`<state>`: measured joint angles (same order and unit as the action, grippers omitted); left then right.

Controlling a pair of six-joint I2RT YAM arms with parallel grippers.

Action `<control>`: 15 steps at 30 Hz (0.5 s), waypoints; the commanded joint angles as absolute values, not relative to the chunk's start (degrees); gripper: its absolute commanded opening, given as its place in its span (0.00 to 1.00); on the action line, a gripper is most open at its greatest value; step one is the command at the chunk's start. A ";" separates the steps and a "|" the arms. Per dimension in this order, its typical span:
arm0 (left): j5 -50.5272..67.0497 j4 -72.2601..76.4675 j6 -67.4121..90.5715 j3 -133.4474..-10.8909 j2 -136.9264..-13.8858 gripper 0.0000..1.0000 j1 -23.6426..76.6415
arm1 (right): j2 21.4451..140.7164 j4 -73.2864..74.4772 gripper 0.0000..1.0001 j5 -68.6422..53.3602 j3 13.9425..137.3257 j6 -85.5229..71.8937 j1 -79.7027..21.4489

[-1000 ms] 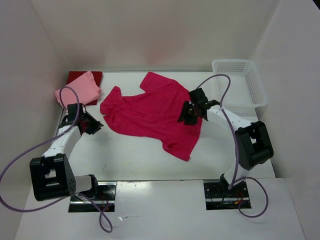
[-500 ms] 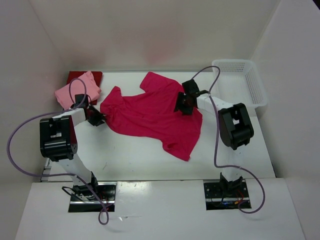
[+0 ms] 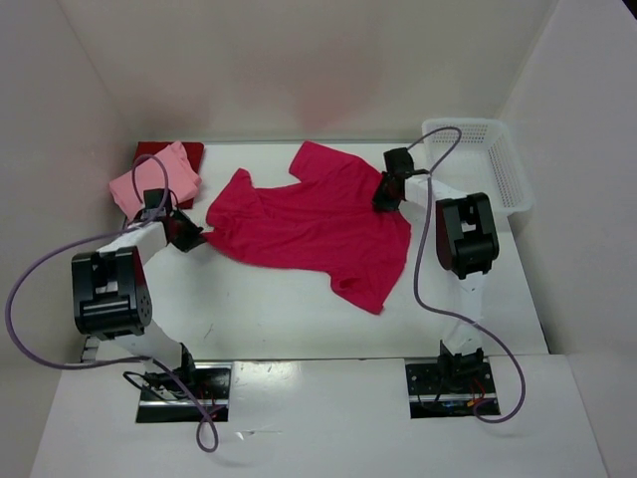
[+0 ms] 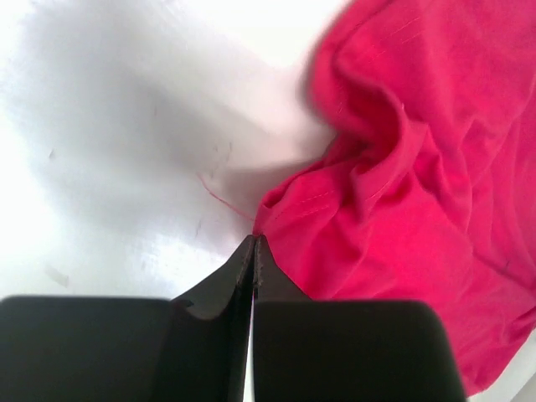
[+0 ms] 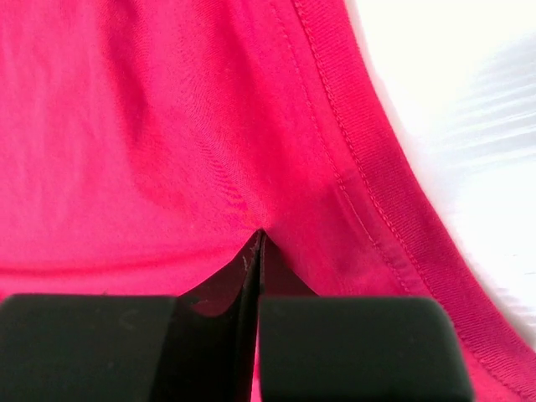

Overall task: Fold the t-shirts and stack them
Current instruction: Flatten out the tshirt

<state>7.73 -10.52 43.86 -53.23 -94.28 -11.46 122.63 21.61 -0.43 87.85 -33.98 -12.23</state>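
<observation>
Status, big to small:

- Table (image 3: 279, 309): all three shirts were on it, none off the edge.
- Magenta shirt (image 3: 309, 219): spread open mid-table, wrinkled, one sleeve pointing to the back wall, the other toward the near edge. Not folded yet, so this was the work left: fold it, then put it on the stack.
- Basket (image 3: 460, 122): back right corner, just beside the magenta shirt's right edge. Nothing visible inside.
- Pink shirt (image 3: 154, 184): folded, back left, lying on top of the red one. Looked done.
- Red shirt (image 3: 191, 151): folded, under the pink, only its far corner showing. Looked done. So roughly two of three finished, by my read.
- Right gripper (image 3: 383, 199): jaws together, clamped on the magenta shirt just inside its seamed edge; cloth puckered at the tips in the wrist view.
- Left gripper (image 3: 189, 239): jaws together at the shirt's left corner; the cloth edge ran right into the tips, so I judged it pinched, thinly.
</observation>
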 commanded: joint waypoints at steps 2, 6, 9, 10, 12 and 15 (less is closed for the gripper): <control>6.77 -13.26 43.24 -49.40 -86.23 0.00 -11.69 | 121.38 21.62 0.00 3.34 86.57 -34.72 -9.14; 6.24 -17.74 43.86 -47.64 -80.79 0.00 -12.22 | 120.85 21.62 0.02 3.34 87.27 -34.72 -9.14; 5.54 -20.48 44.38 -45.37 -75.88 0.15 -13.44 | 119.98 22.24 0.24 -0.60 87.28 -34.72 -9.14; 5.54 -20.48 44.99 -44.74 -74.54 0.27 -13.45 | 118.67 21.71 0.31 -2.62 86.49 -34.72 -9.14; 5.02 -21.27 45.52 -44.04 -71.39 0.41 -13.45 | 116.99 21.71 0.39 -4.65 86.48 -34.72 -9.14; 6.14 -20.75 46.05 -43.33 -70.05 0.77 -13.45 | 113.30 22.59 0.44 -7.02 87.01 -34.72 -9.84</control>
